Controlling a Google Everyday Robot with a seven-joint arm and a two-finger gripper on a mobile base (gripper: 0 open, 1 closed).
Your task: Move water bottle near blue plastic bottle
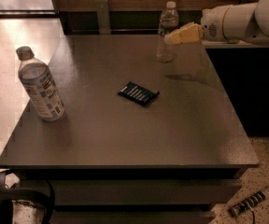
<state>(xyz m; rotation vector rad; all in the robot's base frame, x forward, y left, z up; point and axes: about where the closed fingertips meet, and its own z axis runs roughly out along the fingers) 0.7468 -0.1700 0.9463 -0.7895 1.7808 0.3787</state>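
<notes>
A dark grey-brown square table (125,139) fills most of the view. There is pale speckled floor to its left and a wood-panelled wall behind it.

At the bottom left corner, on the floor, stands a bulky black object with a broad curved band.

Near the table's left edge stands the blue bottle (40,85). It is upright, wide and round-shouldered, with a grey-tan cap and a large blue-and-white printed label around its body.

Near the middle of the table lies a small dark flat packet (138,93) with pale stripes, set at an angle.

Towards the far right corner stands the water bottle (168,18), well apart from the blue bottle, with the packet between them. It is upright, slim, clear and ribbed, with a white cap and a thin label band near the top.

The gripper (172,37) is a tan wedge pointing left, held level above the table at about the water bottle's mid-height. Its tip overlaps the bottle's right side. How far open it is, and whether it has hold of the bottle, cannot be told.

Behind it the white arm (239,20) reaches in horizontally from the upper right edge, over a dark cabinet (246,87) beside the table.

On the floor at the bottom right lies a short striped object (251,202).
</notes>
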